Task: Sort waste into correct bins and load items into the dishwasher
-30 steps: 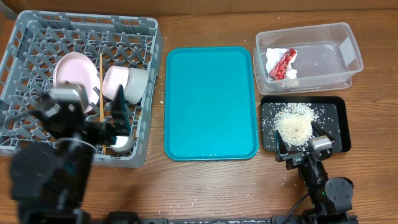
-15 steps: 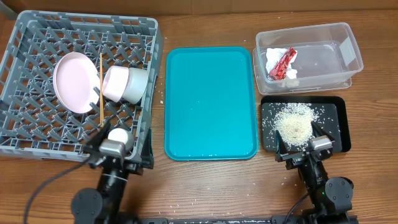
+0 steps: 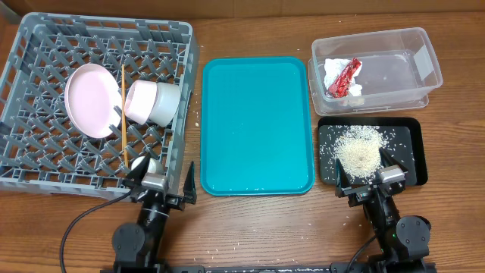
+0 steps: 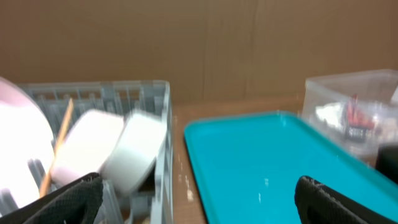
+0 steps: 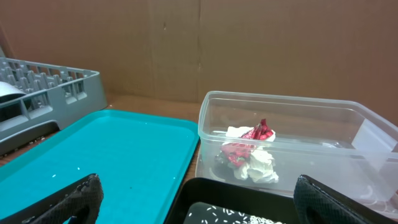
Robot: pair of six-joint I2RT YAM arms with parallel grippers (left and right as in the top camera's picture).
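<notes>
The left gripper sits low by the near corner of the rack, its jaws spread wide and empty. The rack is a big square lattice of grey plastic pegs. In it a round, smooth pale-pink plate leans on edge. Beside it a pink bowl lies on its side, nested with a paler bowl. A thin wooden chopstick runs between plate and bowls. A small white cup sits at the rack's near edge, partly hidden by the gripper.

The right gripper, jaws likewise wide with nothing between them, hangs over the near edge of the shallow black tray, where loose white rice lies in a grainy heap. Behind it the clear tub holds a crumpled napkin with a shiny red wrapper on top. A glossy teal tray lies on the wooden table between rack and tub.
</notes>
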